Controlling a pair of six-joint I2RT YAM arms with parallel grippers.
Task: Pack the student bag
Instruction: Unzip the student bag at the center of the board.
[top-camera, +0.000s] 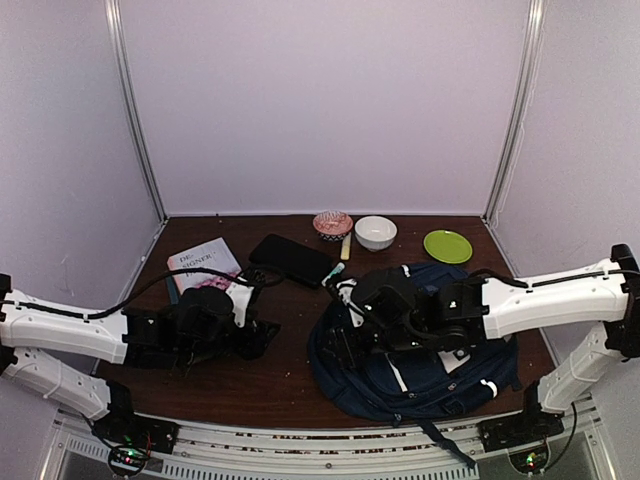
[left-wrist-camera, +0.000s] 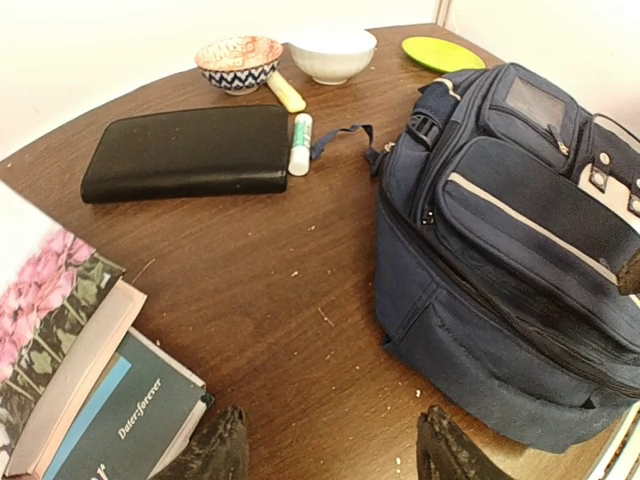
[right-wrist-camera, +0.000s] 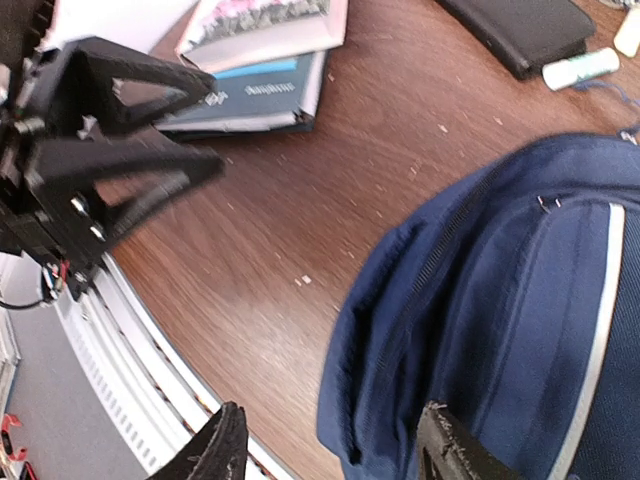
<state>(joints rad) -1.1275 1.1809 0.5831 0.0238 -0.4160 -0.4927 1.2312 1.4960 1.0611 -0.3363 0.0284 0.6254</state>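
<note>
On the right half of the counter, close to its near edge, lies the student bag. It rests on its back with the striped front pockets facing up and its carry loop pointing toward the middle of the surface. Just off that loop rests a white glue stick with a green label, right beside the short end of a black zip case. Farther back, near the rear wall, stand a patterned bowl, a white bowl and a green plate in a loose row. A pale yellow stick lies just beside the patterned bowl. A stack of books sits at the left, a pink-flowered cover on top.

The counter is dark brown wood grain, dotted with pale specks. Pale panels close it in on three sides, with metal posts at the back corners.

The left arm reaches in low and level from the left, its wrist just in front of the books. The left jaws are spread wide and empty over bare wood, facing the bag.

The right arm stretches from the right across the top of the bag. The right jaws are parted. One fingertip hangs over the navy fabric, and the other sits past the bag's edge, above the counter's near rim. The bag's folded edge lies between them, not visibly pinched.
</note>
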